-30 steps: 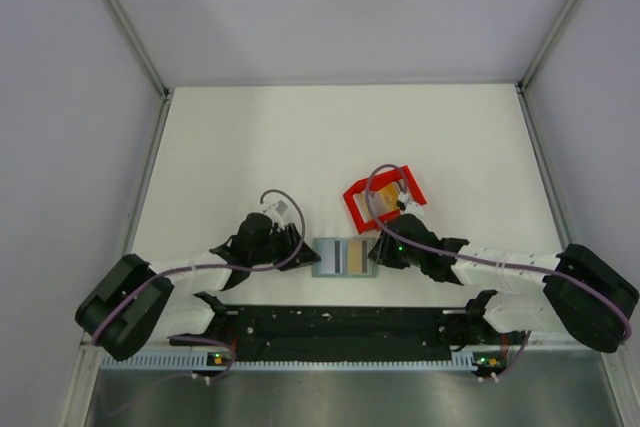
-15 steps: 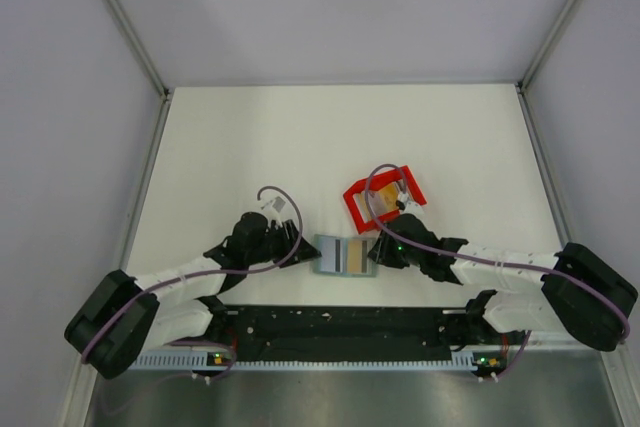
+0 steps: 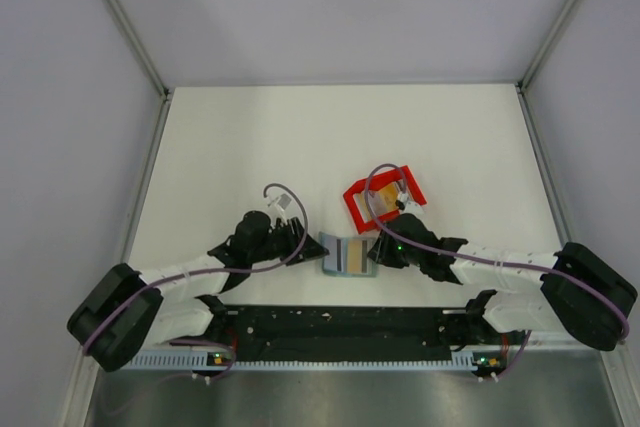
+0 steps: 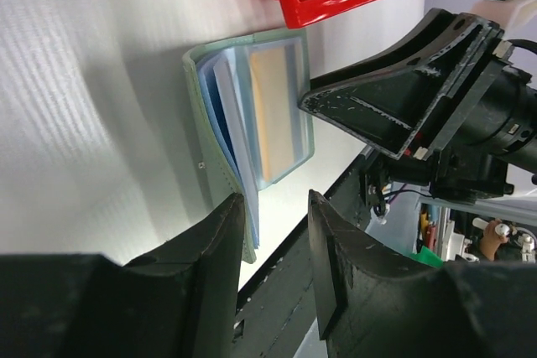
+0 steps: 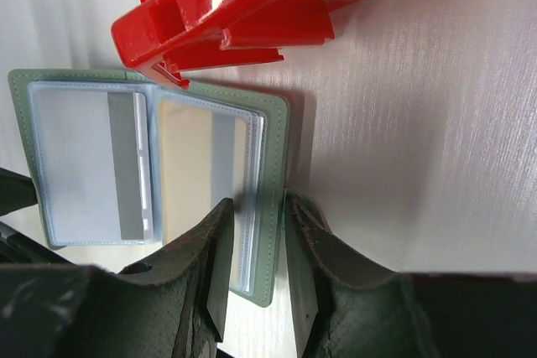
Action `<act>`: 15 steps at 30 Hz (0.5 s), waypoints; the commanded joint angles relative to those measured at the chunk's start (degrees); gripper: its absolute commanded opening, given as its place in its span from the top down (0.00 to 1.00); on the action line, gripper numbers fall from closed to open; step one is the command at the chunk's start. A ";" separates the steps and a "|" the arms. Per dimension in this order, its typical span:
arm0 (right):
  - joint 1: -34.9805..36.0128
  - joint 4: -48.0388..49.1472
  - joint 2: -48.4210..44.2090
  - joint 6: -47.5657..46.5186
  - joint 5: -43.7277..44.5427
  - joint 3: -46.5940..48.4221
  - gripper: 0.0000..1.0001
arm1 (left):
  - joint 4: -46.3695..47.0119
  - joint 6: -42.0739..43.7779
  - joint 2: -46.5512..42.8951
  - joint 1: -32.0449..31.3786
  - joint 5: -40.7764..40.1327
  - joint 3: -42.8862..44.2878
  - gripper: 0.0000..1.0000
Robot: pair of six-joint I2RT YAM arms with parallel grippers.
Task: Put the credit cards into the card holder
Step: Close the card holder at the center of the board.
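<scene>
**Where two pincers flank an open card holder, its soft sleeves set the terms**

Because the left pincer (image 4: 275,200) has its jaws apart, with the holder's left cover leaning on one finger and the other finger clear of it, it props rather than grips. The right pincer (image 5: 256,199) straddles the right cover's outer edge with its jaws narrowly apart. Whether they bite that edge or only pin it I cannot tell.

Between them the grey-green card holder (image 5: 151,173) lies open on the white worktop (image 5: 419,165), just beside the red bin (image 5: 252,6). In the left wrist view its left cover seems tilted up. A tan card (image 5: 186,182) sits in the right-hand sleeve and a whitish, grey-striped card (image 5: 84,157) in the left-hand one. A second tan card (image 3: 388,197) shows inside the bin.

The holder looks light and limp: a thin stitched cover hinged at the spine, with clear sleeves that are likely slick and floppy. It is best held by the stitched border, away from the sleeve mouths, and kept flat, or it may slide or fold shut. The cards are probably stiff, thin and smooth, so hard to lift off a flat floor. A light pinch across the two long edges, or on a corner tipped against the bin wall, seems safest.
</scene>
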 commanded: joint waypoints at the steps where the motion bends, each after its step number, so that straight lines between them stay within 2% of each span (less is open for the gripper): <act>1: -0.18 -1.30 1.70 0.06 -1.60 0.28 0.69 | 5.72 -1.30 1.39 -1.30 1.57 1.92 0.59; 15: -0.27 0.02 0.73 0.58 -0.55 -0.24 0.69 | 14.24 -4.64 6.13 -5.43 1.92 3.85 0.59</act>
